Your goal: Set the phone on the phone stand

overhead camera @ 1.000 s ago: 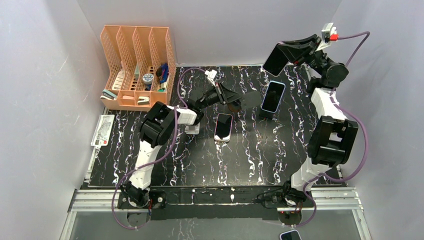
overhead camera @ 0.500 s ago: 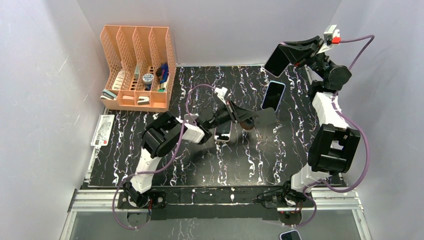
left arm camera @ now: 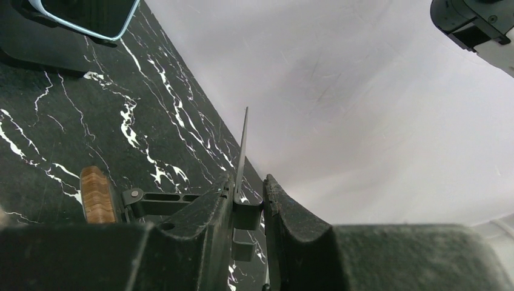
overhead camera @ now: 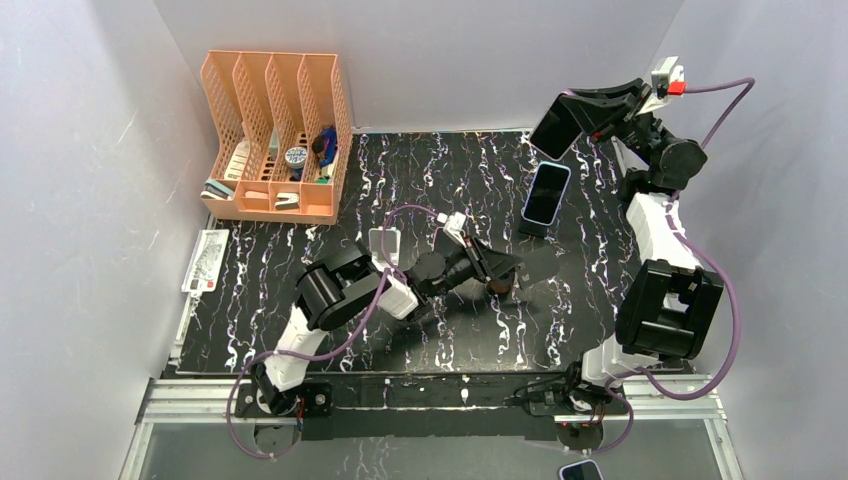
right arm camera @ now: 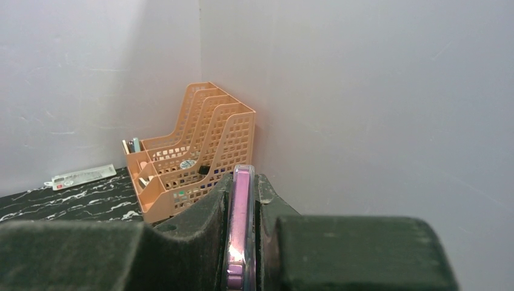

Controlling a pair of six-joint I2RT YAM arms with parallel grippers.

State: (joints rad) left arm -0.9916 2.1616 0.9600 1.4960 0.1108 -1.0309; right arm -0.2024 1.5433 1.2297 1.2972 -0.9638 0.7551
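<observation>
So, 4 phones: phone [overhead camera: 553,122] clenched in right tool [overhead camera: 585,112], upper right; second phone [overhead camera: 546,193] on other stand [overhead camera: 533,228]; third phone [overhead camera: 580,470] at bottom edge; fourth flat under left arm. Left tool [left arm camera: 248,194] clamps phone stand [left arm camera: 242,151], centre frame.

The left hand [overhead camera: 492,266] carried the stand [left arm camera: 243,145] from mid-desk nearer and rightward; its arm swung over the flat phone, hiding it. The right hand [overhead camera: 590,113] with its phone [overhead camera: 556,124] edged slightly right.
</observation>
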